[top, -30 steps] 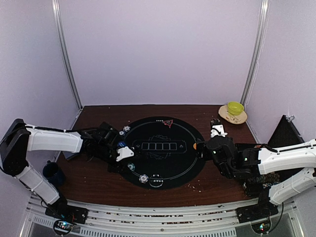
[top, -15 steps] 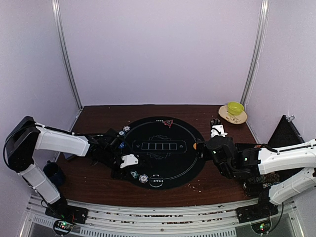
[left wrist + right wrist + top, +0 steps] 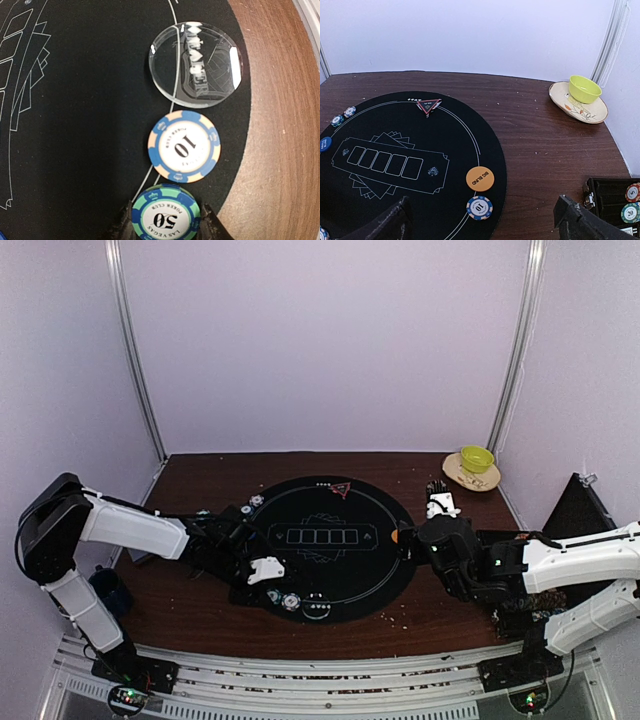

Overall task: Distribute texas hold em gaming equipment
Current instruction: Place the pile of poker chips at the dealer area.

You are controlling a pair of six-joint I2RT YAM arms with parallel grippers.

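Pinching a green-and-blue 50 chip (image 3: 166,212), the left gripper (image 3: 166,227) stands at the 8 o'clock edge of the black round mat (image 3: 75,125). Just beyond lie a blue 10 chip (image 3: 184,146) and a clear disc (image 3: 196,65). The right gripper (image 3: 485,220) is spread wide at 3 o'clock, near the orange button (image 3: 480,178).

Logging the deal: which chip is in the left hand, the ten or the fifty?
The 50 chip, green and blue, sits gripped in the left hand; the blue-and-peach 10 chip lies free on the mat.
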